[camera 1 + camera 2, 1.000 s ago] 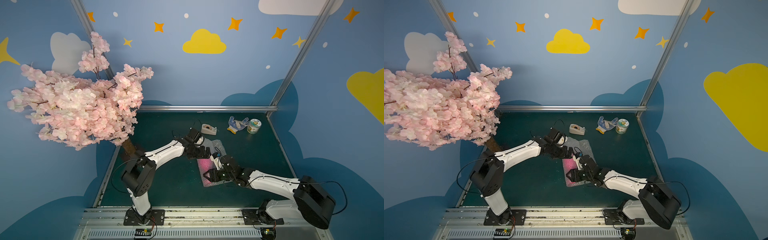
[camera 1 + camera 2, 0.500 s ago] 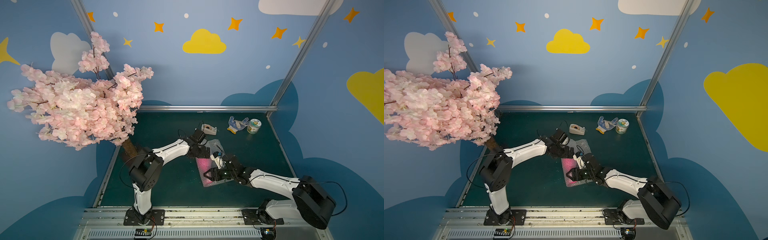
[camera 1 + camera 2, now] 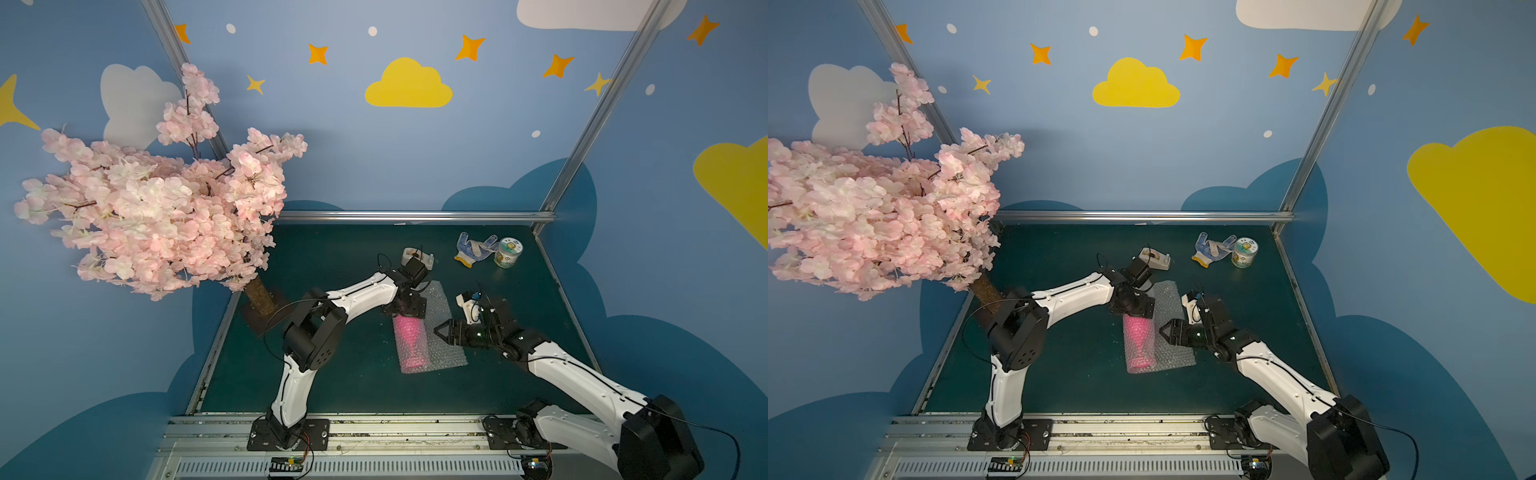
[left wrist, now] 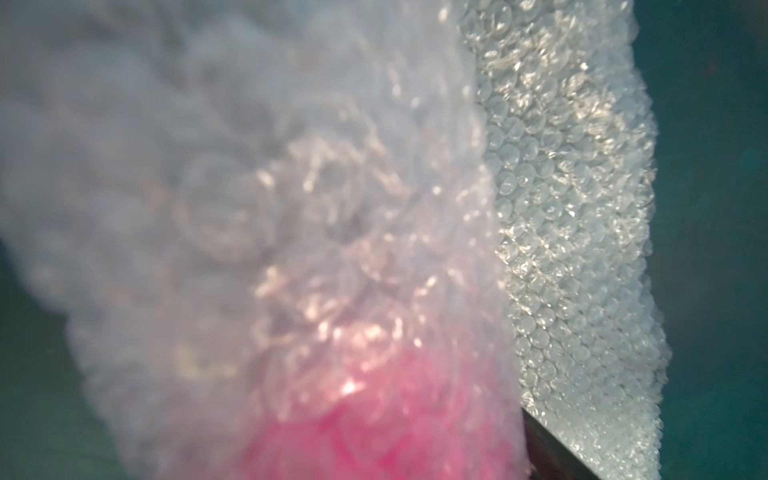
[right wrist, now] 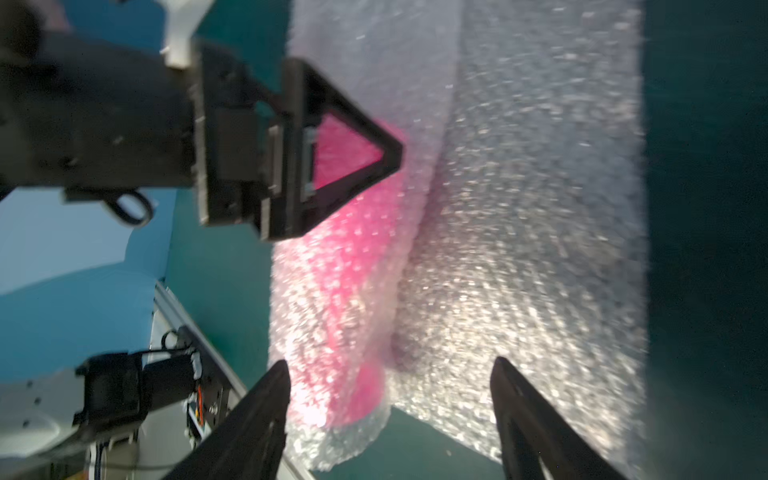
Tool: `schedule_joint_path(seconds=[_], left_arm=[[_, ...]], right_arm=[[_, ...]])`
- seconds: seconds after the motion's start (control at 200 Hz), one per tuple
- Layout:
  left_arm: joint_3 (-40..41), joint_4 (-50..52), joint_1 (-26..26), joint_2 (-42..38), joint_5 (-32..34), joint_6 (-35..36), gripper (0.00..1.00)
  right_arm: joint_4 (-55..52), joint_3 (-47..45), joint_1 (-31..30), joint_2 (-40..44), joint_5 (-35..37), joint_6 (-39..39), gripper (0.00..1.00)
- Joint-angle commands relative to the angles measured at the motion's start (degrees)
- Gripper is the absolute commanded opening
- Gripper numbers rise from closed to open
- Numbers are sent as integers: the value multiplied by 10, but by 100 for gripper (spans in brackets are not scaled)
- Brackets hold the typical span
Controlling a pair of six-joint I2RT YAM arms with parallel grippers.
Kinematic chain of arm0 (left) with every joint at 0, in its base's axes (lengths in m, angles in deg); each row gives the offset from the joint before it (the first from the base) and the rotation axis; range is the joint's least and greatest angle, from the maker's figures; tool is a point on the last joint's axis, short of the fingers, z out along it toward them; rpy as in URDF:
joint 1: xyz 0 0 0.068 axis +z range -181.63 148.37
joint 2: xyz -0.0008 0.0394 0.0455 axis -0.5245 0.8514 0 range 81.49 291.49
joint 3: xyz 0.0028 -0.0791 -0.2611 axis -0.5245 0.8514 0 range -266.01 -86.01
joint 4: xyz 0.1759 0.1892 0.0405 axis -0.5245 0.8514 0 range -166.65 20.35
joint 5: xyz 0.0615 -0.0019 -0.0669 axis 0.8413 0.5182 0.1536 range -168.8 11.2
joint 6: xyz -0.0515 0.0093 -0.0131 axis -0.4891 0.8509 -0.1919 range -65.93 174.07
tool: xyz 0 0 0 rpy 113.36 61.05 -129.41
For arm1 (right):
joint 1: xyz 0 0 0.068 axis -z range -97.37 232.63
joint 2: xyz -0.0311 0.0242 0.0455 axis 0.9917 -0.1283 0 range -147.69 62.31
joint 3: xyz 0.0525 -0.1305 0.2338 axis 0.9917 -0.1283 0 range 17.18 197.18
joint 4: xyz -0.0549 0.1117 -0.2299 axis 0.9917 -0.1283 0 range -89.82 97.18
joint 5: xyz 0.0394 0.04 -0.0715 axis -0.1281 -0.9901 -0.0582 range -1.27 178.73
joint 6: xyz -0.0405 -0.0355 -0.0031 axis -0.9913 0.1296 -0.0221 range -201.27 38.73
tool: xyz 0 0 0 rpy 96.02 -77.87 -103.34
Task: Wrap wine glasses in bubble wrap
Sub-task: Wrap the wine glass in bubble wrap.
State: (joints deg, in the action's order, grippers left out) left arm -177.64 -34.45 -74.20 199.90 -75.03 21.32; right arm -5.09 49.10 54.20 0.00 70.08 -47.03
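The pink wine glass (image 3: 409, 345) (image 3: 1138, 340) lies on its side on the green table, rolled into one edge of the bubble wrap (image 3: 446, 349) (image 3: 1175, 349). The rest of the sheet lies flat to its right. My left gripper (image 3: 409, 311) (image 3: 1133, 309) is open, its jaws wide on either side of the wrapped bowl end; one finger (image 5: 386, 153) crosses the pink bowl (image 5: 349, 232). My right gripper (image 3: 441, 331) (image 5: 390, 370) is open just above the flat wrap (image 5: 519, 208), beside the stem, holding nothing. The left wrist view shows blurred wrap (image 4: 561, 208) over pink (image 4: 374, 436).
A beige tape dispenser (image 3: 417, 255) stands just behind the left wrist. A work glove (image 3: 473, 249) and a small printed can (image 3: 508, 252) sit at the back right. A blossom tree (image 3: 158, 216) overhangs the left side, with its trunk (image 3: 259, 297) at the table's left edge.
My left gripper has come right and down onto the bowl end of the roll. My right gripper has drawn back to the right off the wrapped glass and opened wider.
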Motion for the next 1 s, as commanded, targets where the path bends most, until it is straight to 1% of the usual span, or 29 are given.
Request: schedule_joint_path(seconds=[0.0,0.145,0.245,0.3,0.35,0.385,0.466,0.581,0.741,0.911,0.996], left_arm=[[-27,78,-5,22,33,-1,94],[-36,90,-7,26,39,-8,94],[-49,105,-7,31,44,-10,93],[-57,115,-6,34,51,-11,93],[-62,121,-6,37,53,-11,93],[-65,122,-5,38,54,-11,93],[-67,123,-5,38,54,-9,93],[-64,116,-4,36,48,-7,93],[-63,112,1,35,43,-3,93],[-59,109,5,33,40,2,93],[-53,103,8,30,36,5,93]], right_arm=[[-69,17,47,-24,48,12,72],[-52,20,105,-77,22,7,71],[-37,39,120,-126,-12,-2,69],[-43,62,125,-167,-39,-30,66],[-55,98,125,-208,-68,-72,63],[-55,111,124,-234,-86,-85,60],[-37,120,122,-269,-101,-86,56],[-19,120,118,-295,-116,-80,52],[6,104,111,-323,-124,-67,55],[76,76,105,-367,-171,-52,56],[96,69,96,-372,-177,-42,55]])
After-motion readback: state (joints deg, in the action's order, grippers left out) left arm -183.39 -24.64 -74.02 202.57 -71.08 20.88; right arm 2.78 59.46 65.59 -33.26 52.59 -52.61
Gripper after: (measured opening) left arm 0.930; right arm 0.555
